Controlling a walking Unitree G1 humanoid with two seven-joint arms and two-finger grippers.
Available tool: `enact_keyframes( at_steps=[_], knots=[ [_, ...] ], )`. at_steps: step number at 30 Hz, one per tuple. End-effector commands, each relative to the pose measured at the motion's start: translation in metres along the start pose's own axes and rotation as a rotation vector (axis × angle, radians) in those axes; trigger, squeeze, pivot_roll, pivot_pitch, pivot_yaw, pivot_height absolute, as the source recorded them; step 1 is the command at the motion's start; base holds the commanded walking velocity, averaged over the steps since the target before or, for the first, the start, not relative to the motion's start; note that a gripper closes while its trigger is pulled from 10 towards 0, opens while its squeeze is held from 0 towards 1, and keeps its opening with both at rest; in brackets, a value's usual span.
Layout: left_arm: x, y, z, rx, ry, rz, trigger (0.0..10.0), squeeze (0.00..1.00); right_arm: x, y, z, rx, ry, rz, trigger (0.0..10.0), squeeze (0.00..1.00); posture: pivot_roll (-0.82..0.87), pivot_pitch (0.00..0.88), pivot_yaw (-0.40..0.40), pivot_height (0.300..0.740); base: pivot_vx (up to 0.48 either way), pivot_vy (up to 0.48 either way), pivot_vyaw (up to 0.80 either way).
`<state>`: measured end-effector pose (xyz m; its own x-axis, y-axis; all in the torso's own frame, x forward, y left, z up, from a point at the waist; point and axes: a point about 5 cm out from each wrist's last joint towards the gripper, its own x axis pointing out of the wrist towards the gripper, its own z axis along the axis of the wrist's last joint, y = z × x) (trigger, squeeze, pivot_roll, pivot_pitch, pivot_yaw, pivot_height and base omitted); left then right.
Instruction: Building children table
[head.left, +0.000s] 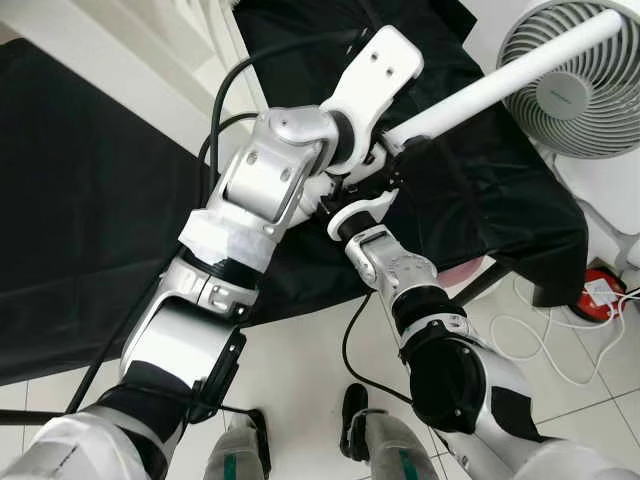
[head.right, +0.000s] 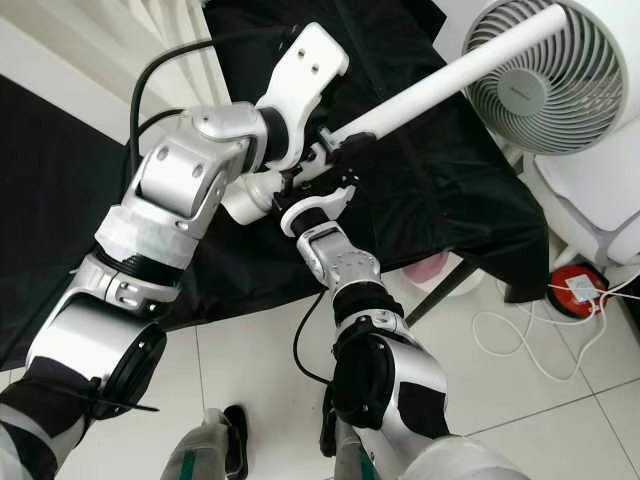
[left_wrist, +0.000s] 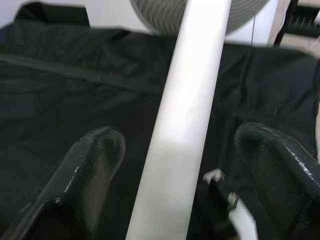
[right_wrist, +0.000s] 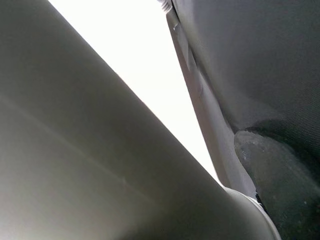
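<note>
The left gripper (left_wrist: 172, 165) stands with its two black fingers (left_wrist: 85, 175) spread apart, one on each side of the white table leg (left_wrist: 187, 100), neither pad touching it. The leg, a round white tube, passes lengthwise between the fingers. The right gripper (head.left: 385, 170) sits at the near end of the same leg, close under the left wrist; its finger position cannot be told (the right wrist view shows the pale tube pressed close to the lens and one black fingertip (right_wrist: 272, 170) beside it).

From the two grippers, the table leg (head.right: 440, 85) slopes up and away to the robot's right, its far end crossing in front of a white fan (head.right: 555, 90). Beneath the leg, black cloth (head.left: 90, 200) drapes a low surface. On the white tiled floor (head.right: 520, 370) to the right lie a white cable (head.left: 540, 345) and a red round object (head.right: 575, 290).
</note>
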<state>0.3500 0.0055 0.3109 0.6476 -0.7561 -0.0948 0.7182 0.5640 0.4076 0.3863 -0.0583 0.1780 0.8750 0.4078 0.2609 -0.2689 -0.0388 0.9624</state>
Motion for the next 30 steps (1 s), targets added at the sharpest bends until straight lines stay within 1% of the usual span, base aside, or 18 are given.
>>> enact_keyframes(
  at_steps=[1,2,4,5,6,9,10,13,14,15,16,19,21,25,28,29,30],
  knots=[
    [0.007,-0.007,-0.015,0.086,0.078,0.008,10.0,0.00,-0.019,-0.032,-0.002,0.055,-0.025,-0.127,10.0,0.00,0.06,0.282,0.061,0.740,0.000,0.000,0.00],
    [0.007,-0.007,-0.015,0.086,0.078,0.008,10.0,0.00,-0.019,-0.032,-0.002,0.055,-0.025,-0.127,10.0,0.00,0.06,0.282,0.061,0.740,0.000,0.000,0.00],
    [0.013,-0.008,-0.027,0.134,0.145,0.062,10.0,0.00,-0.020,-0.032,0.000,0.056,-0.034,-0.124,10.0,0.00,0.06,0.283,0.063,0.740,0.000,0.000,0.00],
    [0.013,-0.008,-0.027,0.134,0.145,0.062,10.0,0.00,-0.020,-0.032,0.000,0.056,-0.034,-0.124,10.0,0.00,0.06,0.283,0.063,0.740,0.000,0.000,0.00],
    [0.016,-0.008,-0.031,0.173,0.170,0.093,10.0,0.00,-0.021,-0.032,0.000,0.054,-0.034,-0.122,10.0,0.00,0.06,0.284,0.064,0.740,0.000,0.000,0.00],
    [0.020,-0.009,-0.034,0.196,0.189,0.116,10.0,0.00,-0.020,-0.031,0.001,0.057,-0.037,-0.114,10.0,0.00,0.05,0.287,0.066,0.740,0.000,0.000,0.00],
    [0.025,-0.009,-0.034,0.213,0.204,0.145,10.0,0.00,-0.020,-0.030,0.001,0.058,-0.038,-0.107,10.0,0.00,0.06,0.290,0.067,0.740,0.000,0.000,0.00],
    [0.027,-0.009,-0.034,0.222,0.212,0.162,10.0,0.00,-0.020,-0.029,0.001,0.059,-0.040,-0.102,10.0,0.00,0.06,0.290,0.067,0.740,0.000,0.000,0.00],
    [0.033,-0.006,-0.031,0.223,0.213,0.210,10.0,0.00,-0.022,-0.024,-0.001,0.062,-0.034,-0.038,10.0,0.00,0.05,0.293,0.071,0.740,0.000,0.000,0.00],
    [0.035,-0.005,-0.029,0.222,0.212,0.226,10.0,0.00,-0.024,-0.021,-0.002,0.063,-0.032,-0.004,10.0,0.00,0.05,0.293,0.071,0.740,0.000,0.000,0.00],
    [0.035,-0.005,-0.029,0.222,0.212,0.226,10.0,0.00,-0.024,-0.021,-0.002,0.063,-0.032,-0.004,10.0,0.00,0.05,0.293,0.071,0.740,0.000,0.000,0.00],
    [0.038,0.001,-0.020,0.207,0.197,0.264,10.0,0.00,-0.032,-0.011,-0.003,0.090,-0.027,0.101,10.0,0.00,0.04,0.297,0.074,0.740,0.000,0.000,0.00],
    [0.038,0.002,-0.019,0.207,0.196,0.269,10.0,0.00,-0.034,-0.009,-0.003,0.092,-0.028,0.117,10.0,0.00,0.04,0.297,0.074,0.740,0.000,0.000,0.00],
    [0.041,0.011,-0.008,0.214,0.176,0.287,10.0,0.00,-0.044,0.000,-0.004,0.120,-0.022,0.197,10.0,0.00,0.04,0.300,0.080,0.740,0.000,0.000,0.00],
    [0.041,0.012,-0.006,0.215,0.173,0.291,10.0,0.00,-0.047,0.002,-0.004,0.126,-0.022,0.214,10.0,0.00,0.04,0.305,0.084,0.740,0.000,0.000,0.00],
    [0.042,0.014,-0.002,0.220,0.167,0.296,10.0,0.00,-0.054,0.006,-0.004,0.137,-0.024,0.246,10.0,0.00,0.04,0.311,0.090,0.740,0.000,0.000,0.00],
    [0.042,0.014,-0.002,0.220,0.167,0.296,10.0,0.00,-0.054,0.006,-0.004,0.137,-0.024,0.246,10.0,0.00,0.04,0.311,0.090,0.740,0.000,0.000,0.00]
  ],
)
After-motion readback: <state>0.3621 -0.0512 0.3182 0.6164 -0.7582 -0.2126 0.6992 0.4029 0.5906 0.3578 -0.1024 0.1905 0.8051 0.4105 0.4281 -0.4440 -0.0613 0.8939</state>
